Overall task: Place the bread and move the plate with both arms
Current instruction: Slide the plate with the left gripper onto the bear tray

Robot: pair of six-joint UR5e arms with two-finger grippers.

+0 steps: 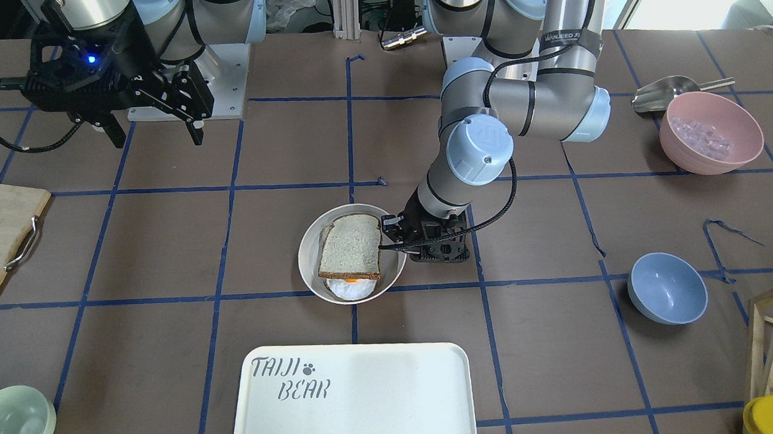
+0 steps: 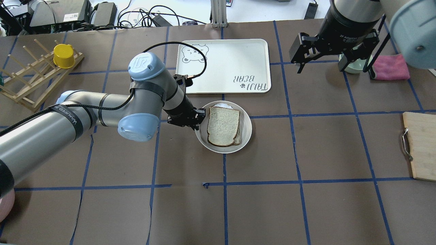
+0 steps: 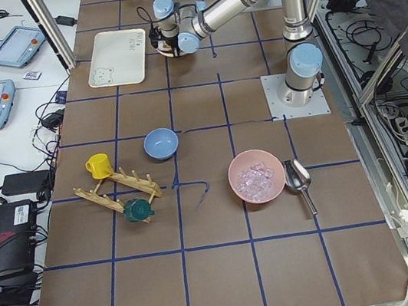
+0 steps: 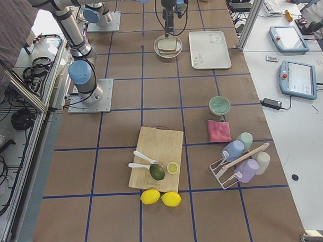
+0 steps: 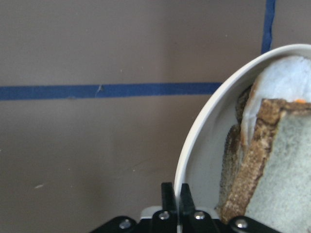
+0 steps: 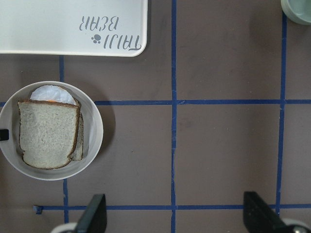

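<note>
At the plate rim: the left pincer [image 2: 201, 117] is clamped shut on the left-hand edge of the plate [image 2: 248, 126], one finger inside the rim and one outside.
Bread: the bread [image 2: 223, 125] is laid on the plate, over a second slice and what looks like a fried egg [image 1: 350, 288]; placing is judged done.
Right pincer: the right pincer [image 1: 157, 135] is raised high and well apart from the plate, with fingers spread and nothing between them.
Step in hand: the left arm's plate move is judged started, with only one grip taken.
Next move: the plate is to be lifted and moved by the left pincer alone, with the right pincer kept still.
Edges: the tray [image 2: 231, 58] is set just beside the plate's far side.
Open room: open bench [image 2: 323, 153] is seen toward the cutting board [image 2: 422, 146].
</note>
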